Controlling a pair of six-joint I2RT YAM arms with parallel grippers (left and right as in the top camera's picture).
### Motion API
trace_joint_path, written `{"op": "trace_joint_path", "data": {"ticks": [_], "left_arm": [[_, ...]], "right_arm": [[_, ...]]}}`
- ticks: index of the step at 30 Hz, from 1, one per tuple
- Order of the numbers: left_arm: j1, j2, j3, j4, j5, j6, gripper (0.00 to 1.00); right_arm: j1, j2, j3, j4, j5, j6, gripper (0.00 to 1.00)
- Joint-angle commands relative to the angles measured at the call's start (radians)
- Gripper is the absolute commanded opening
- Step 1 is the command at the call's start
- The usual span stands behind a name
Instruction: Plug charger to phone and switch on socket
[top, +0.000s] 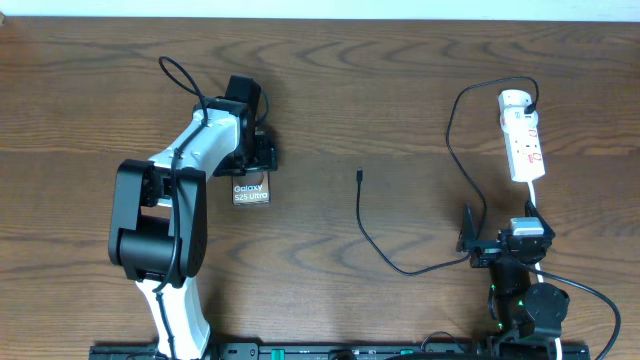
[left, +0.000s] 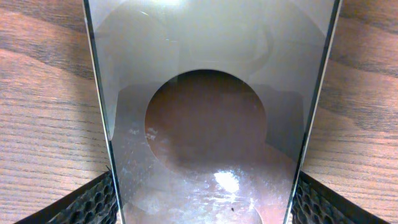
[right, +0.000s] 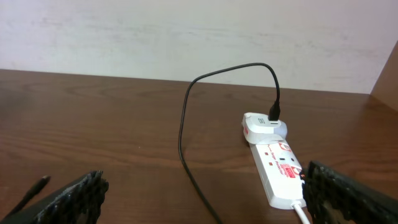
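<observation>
The brown-bronze phone (top: 250, 191) with white "Galaxy" lettering lies left of centre. My left gripper (top: 258, 157) is at its far end; in the left wrist view the phone (left: 205, 74) fills the gap between both fingers of that gripper (left: 202, 208), which is shut on its edges. The charger cable (top: 362, 215) runs from the white socket (top: 522, 135) in a loop to its black tip (top: 359, 176), lying free mid-table. My right gripper (top: 490, 245) is open and empty, near the front, facing the socket (right: 277, 168) and cable (right: 181, 137).
A white lead leaves the socket's near end (top: 533, 195) toward my right arm. The pale wall (right: 186, 31) rises behind the table's far edge. Bare wood lies between the phone and the cable tip (right: 34, 186).
</observation>
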Motion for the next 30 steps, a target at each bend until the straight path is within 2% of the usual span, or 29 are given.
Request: {"op": "trace_joint_path", "data": {"ticks": [1, 30], "left_arm": [[0.005, 0.054, -0.019, -0.019, -0.007, -0.008, 0.82], [0.005, 0.054, -0.019, -0.026, -0.007, -0.008, 0.82]], "right_arm": [[0.005, -0.007, -0.002, -0.004, 0.007, -0.009, 0.99], [0.005, -0.007, -0.002, -0.004, 0.007, -0.009, 0.99]]}}
